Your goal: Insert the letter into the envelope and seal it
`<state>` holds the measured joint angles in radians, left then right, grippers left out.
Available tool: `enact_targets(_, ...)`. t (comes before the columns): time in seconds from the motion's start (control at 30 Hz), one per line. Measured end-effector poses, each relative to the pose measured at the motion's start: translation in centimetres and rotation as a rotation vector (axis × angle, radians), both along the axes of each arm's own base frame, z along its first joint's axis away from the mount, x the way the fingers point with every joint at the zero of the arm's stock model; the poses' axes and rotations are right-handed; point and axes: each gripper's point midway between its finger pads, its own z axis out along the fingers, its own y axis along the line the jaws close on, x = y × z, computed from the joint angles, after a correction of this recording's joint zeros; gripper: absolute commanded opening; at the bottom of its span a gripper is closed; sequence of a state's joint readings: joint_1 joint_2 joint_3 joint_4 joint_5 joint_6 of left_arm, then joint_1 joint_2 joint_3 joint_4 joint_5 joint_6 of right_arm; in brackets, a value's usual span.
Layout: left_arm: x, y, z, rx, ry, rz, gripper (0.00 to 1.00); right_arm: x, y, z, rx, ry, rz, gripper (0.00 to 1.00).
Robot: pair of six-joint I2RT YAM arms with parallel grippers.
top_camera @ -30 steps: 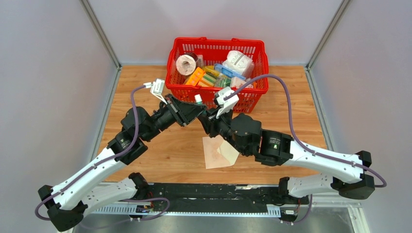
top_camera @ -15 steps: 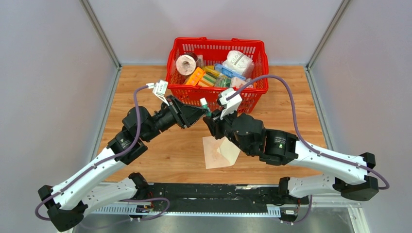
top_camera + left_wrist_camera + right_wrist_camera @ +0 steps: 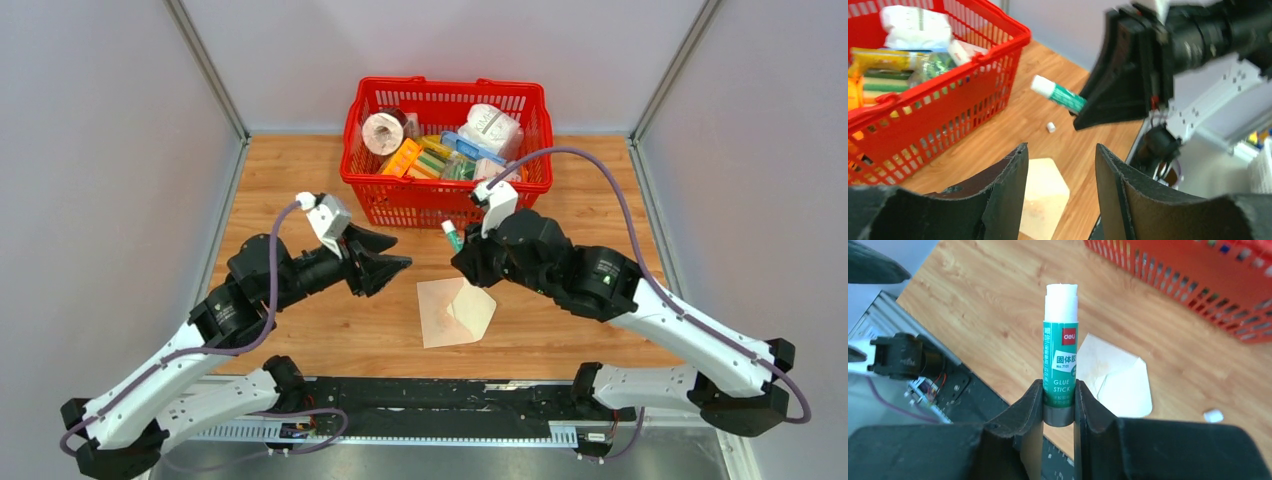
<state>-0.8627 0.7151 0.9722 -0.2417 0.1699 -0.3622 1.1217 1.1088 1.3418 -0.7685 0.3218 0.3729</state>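
Note:
The tan envelope lies flat on the wood table with its paler flap open to the right. It also shows in the left wrist view and the right wrist view. The letter is hidden. My right gripper is shut on the base of a green glue stick, held above the envelope's far edge with its white tip bare. My left gripper hangs open and empty left of the envelope.
A red basket full of packets stands at the back of the table, just beyond both grippers. A small white cap lies on the wood near the envelope. Grey walls close the sides.
My left gripper let go of the glue stick, opened and drew back down-left. The right gripper swung right with the stick, away from the basket's front.

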Motion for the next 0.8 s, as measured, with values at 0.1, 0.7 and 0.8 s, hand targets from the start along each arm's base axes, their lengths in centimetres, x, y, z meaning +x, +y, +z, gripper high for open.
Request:
enact_targets(0.1,-0.2,-0.7,-1.0,0.130,-0.140,-0.017,0.61,-0.4,-1.8,-0.9,0.005,0.110,0.010,0.00)
enact_targets(0.7,-3.4,-8.3,-10.0,0.746,-1.075,-0.231,0.65,-7.5,-4.5,-8.0,-0.004,0.638,0.163,0.00)
enact_targets(0.8,-3.8,-8.4,-10.8,0.768,-1.116,-0.257,0.65,-7.9,-4.2,-7.9,0.001,0.663,0.187,0.00)
